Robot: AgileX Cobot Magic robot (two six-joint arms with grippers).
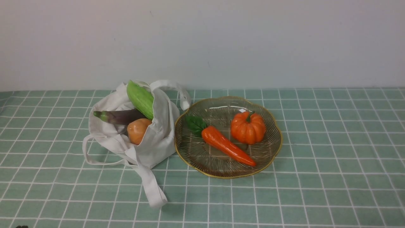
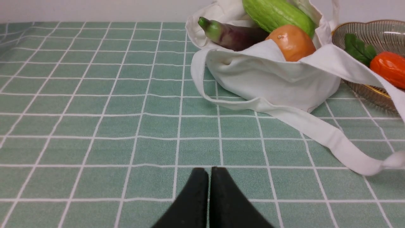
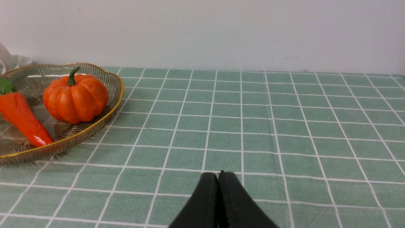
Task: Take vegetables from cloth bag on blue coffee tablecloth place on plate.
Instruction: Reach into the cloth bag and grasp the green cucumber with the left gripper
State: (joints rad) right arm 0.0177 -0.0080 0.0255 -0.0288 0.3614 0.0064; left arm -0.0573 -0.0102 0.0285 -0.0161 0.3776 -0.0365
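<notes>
One cloth bag lies slumped on the left part of the blue coffee tablecloth, with its mouth gaping open. Three vegetables show in the opening. One dark purple eggplant lies across it with its green stem end poking out to the left. One tan-orange round vegetable sits just below the eggplant and touches it. One bright-green ridged gourd leans tilted behind them, its tip rising above the bag's edge. The bag has two strap handles. One arches at the far side next to the plate, and the other trails in a long flat loop over the cloth towards the camera.

Just to the right, with its rim touching the bag or nearly so, stands one plate of clear ribbed glass with a scalloped gold rim. Two toy vegetables lie on it. One orange carrot with green leaves runs diagonally across the middle. One orange pumpkin with a green stem stands upright just beside the carrot, on its right. The cloth to the right of the plate is bare up to the pale wall.

The front view shows neither arm. In the left wrist view, the left gripper hangs low over bare cloth, apart from the bag; its jaws are pressed together and hold nothing. In the right wrist view, the right gripper is also closed tight and empty over bare cloth, well apart from the plate.
</notes>
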